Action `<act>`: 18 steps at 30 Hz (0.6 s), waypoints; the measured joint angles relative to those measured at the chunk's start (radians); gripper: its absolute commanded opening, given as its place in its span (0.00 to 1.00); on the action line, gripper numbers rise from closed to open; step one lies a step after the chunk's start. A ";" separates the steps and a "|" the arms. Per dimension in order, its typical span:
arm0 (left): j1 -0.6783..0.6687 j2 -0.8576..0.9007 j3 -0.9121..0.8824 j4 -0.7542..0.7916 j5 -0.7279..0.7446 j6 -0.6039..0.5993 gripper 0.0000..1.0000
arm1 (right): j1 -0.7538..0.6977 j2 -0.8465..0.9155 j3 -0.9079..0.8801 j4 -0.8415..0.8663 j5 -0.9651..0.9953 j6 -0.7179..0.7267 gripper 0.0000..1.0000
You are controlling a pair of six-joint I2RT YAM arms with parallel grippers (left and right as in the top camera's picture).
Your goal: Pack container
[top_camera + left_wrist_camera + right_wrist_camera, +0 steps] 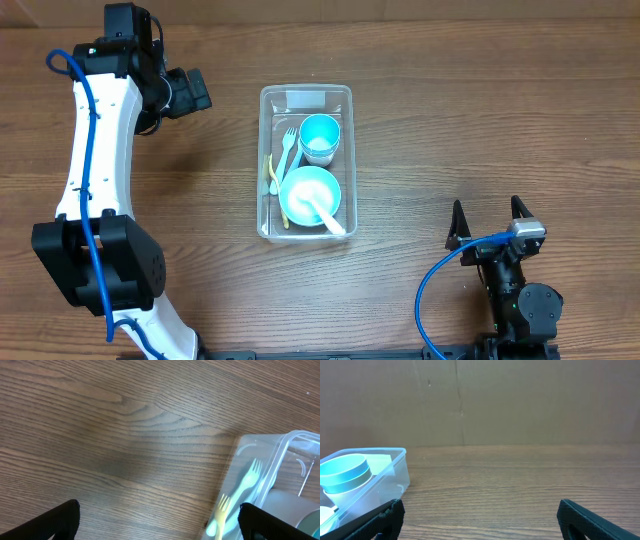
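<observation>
The clear rectangular container (305, 89) stands mid-table. Inside it are a teal bowl nested in a white one (320, 136), a wider pale bowl (308, 193) with a white spoon (332, 221), and a pale teal fork (287, 150) and a yellow fork (270, 180) along the left wall. My left gripper (196, 90) hovers open to the container's upper left, holding nothing. In the left wrist view the left gripper (160, 525) is over bare wood, with the container's corner (280, 445) and both forks (245, 487) by its right finger. My right gripper (487, 206) rests open at the lower right, empty.
The wooden tabletop (450, 110) surrounds the container. A brown cardboard wall (520, 400) backs the table in the right wrist view, where the container's wall (395, 474) and the teal bowl (345, 474) show at the left.
</observation>
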 measured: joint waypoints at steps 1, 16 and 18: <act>0.000 0.000 0.000 0.000 0.000 0.000 1.00 | 0.000 0.000 0.000 0.000 0.000 0.000 1.00; 0.000 -0.533 0.009 0.003 0.000 0.000 1.00 | 0.000 0.000 0.000 -0.001 0.000 0.000 1.00; 0.000 -0.642 0.014 0.003 0.000 0.000 1.00 | 0.000 0.000 0.000 -0.001 0.000 0.000 1.00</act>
